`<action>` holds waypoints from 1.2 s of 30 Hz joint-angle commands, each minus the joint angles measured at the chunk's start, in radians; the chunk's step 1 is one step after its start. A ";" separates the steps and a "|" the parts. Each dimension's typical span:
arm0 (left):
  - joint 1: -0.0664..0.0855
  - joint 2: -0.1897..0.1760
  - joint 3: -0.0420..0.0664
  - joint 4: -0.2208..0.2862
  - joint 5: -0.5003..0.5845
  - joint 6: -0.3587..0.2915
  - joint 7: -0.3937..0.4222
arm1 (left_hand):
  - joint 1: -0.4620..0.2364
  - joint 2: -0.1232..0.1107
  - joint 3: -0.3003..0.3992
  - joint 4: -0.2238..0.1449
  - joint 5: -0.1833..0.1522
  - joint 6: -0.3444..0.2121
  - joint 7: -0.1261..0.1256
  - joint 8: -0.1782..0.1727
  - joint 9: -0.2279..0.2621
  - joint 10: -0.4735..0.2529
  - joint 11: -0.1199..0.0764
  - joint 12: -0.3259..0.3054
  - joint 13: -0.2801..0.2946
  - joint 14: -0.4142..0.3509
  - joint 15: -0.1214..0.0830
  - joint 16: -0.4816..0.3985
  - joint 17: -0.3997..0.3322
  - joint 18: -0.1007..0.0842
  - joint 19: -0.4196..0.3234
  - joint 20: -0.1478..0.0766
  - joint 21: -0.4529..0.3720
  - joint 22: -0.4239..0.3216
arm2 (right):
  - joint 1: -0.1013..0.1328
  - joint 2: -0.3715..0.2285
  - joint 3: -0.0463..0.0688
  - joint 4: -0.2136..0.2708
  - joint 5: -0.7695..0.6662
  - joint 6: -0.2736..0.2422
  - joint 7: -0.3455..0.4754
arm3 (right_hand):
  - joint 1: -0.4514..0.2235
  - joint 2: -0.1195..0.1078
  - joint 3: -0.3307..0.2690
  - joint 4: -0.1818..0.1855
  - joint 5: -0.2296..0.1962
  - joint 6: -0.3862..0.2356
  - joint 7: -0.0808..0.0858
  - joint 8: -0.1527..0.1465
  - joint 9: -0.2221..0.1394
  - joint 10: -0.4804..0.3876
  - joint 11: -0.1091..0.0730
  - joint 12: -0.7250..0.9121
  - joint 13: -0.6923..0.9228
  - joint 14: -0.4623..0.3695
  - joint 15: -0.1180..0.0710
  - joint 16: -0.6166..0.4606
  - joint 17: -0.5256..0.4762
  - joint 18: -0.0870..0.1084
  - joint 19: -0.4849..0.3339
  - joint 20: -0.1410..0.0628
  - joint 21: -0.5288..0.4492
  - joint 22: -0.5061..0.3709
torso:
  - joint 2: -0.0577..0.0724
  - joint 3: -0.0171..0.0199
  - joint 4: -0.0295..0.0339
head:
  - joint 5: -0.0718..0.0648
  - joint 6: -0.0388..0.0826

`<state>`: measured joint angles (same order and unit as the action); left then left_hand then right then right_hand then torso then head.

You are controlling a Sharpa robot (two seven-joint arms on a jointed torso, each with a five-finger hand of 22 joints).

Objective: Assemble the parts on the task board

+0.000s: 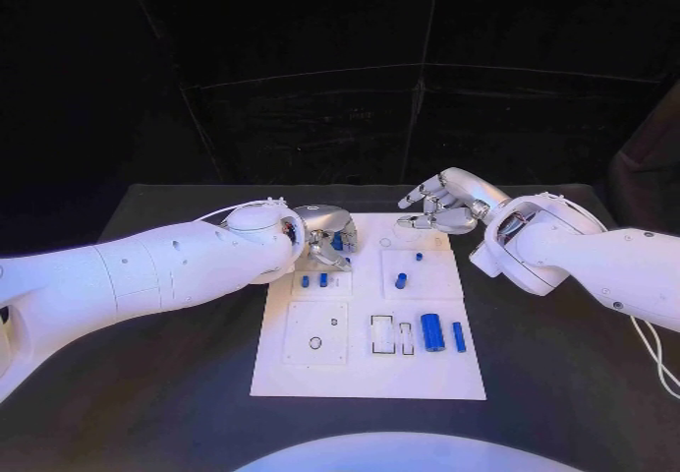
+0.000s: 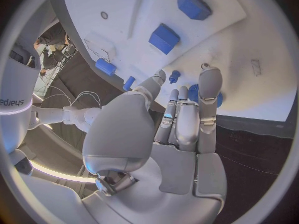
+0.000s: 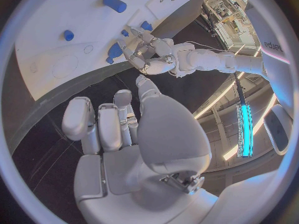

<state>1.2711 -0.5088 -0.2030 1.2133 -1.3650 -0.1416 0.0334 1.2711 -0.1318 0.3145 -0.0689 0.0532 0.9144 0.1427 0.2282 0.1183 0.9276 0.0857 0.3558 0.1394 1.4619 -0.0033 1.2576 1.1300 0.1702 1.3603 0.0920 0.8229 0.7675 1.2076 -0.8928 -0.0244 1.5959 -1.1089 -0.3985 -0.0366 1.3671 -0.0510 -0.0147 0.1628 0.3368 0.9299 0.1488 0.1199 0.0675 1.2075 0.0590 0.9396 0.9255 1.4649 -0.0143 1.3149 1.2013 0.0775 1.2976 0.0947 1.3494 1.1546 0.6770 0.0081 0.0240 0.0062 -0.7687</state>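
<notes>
The white task board lies mid-table. On it are a blue cylinder, a thin blue bar and small blue pieces. My left hand hangs over the board's far left corner. Its fingers curl down over a round blue part, and a small blue peg sits by the thumb tip. Whether the hand grips either one is unclear. My right hand hovers just past the board's far right edge, fingers curled in around nothing.
The black table runs bare on both sides of the board. Two chunky blue blocks sit on the board beyond my left hand. A dark curtain closes off the back.
</notes>
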 commanded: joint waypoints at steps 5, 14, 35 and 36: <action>0.000 0.018 -0.001 -0.017 -0.048 0.041 -0.031 | 0.013 0.020 -0.008 -0.001 -0.006 0.032 -0.004 -0.004 -0.003 0.025 -0.003 0.000 -0.005 0.023 -0.003 0.015 0.008 -0.024 0.020 -0.001 0.044 0.043 | 0.002 0.004 0.001 -0.001 0.002 0.002 0.004 | -0.003 0.010 -0.003 0.001 0.006 -0.003 -0.001 0.005 0.001 -0.002 0.000 -0.003 0.001 0.029 -0.002 -0.002 0.001 0.014 -0.007 0.001 -0.004 0.001 | 0.000 0.0002 0.0009 | 0.000 -0.003; -0.001 0.026 -0.001 -0.026 -0.055 0.073 -0.049 | 0.042 0.050 0.014 -0.009 -0.006 0.059 -0.011 -0.003 -0.007 0.054 -0.008 0.002 -0.013 0.023 -0.006 0.021 0.010 -0.027 0.024 -0.004 0.070 0.070 | 0.002 0.006 0.001 -0.002 0.002 0.003 0.004 | -0.003 0.010 -0.003 0.001 0.006 -0.003 -0.001 0.005 0.001 -0.002 0.000 -0.003 0.001 0.029 -0.002 -0.002 0.001 0.014 -0.007 0.001 -0.004 0.001 | -0.001 0.0004 0.0016 | -0.001 -0.007; -0.003 0.036 -0.001 -0.029 -0.061 0.091 -0.061 | 0.065 0.073 0.069 -0.027 -0.005 0.103 -0.017 -0.009 -0.017 0.124 -0.021 -0.007 -0.034 0.025 -0.016 0.034 0.012 -0.040 0.038 -0.012 0.153 0.159 | 0.002 0.008 0.001 -0.002 0.002 0.003 0.004 | -0.003 0.010 -0.003 0.001 0.006 -0.003 -0.001 0.005 0.001 -0.002 0.000 -0.003 0.001 0.029 -0.002 -0.002 0.001 0.014 -0.007 0.001 -0.004 0.001 | -0.001 0.0006 0.0011 | 0.000 -0.011; -0.003 0.036 -0.001 -0.030 -0.061 0.088 -0.061 | 0.068 0.076 0.075 -0.029 -0.005 0.106 -0.017 -0.009 -0.018 0.129 -0.021 -0.008 -0.036 0.025 -0.017 0.035 0.012 -0.041 0.040 -0.013 0.160 0.166 | 0.002 0.008 0.001 -0.002 0.002 0.003 0.005 | -0.003 0.010 -0.003 0.001 0.006 -0.003 -0.001 0.005 0.001 -0.002 0.000 -0.003 0.001 0.029 -0.002 -0.002 0.001 0.014 -0.007 0.001 -0.004 0.001 | -0.001 0.0008 0.0011 | -0.001 -0.011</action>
<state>1.2730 -0.4729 -0.2004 1.1860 -1.4147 -0.0814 -0.0134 1.3396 -0.0632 0.3858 -0.0983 0.0532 1.0153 0.1268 0.2248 0.1019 1.0511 0.0621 0.3522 0.1049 1.4654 -0.0146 1.2856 1.1414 0.1391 1.3927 0.0792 0.9799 0.9306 1.2075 -0.8851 -0.0244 1.5919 -1.1086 -0.3980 -0.0368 1.3671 -0.0510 -0.0147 0.1628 0.3368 0.9299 0.1489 0.1199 0.0675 1.2075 0.0590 0.9396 0.9255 1.4649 -0.0143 1.3148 1.2009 0.0774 1.2976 0.0947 1.3494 1.1547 0.6757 0.0086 0.0255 0.0054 -0.7804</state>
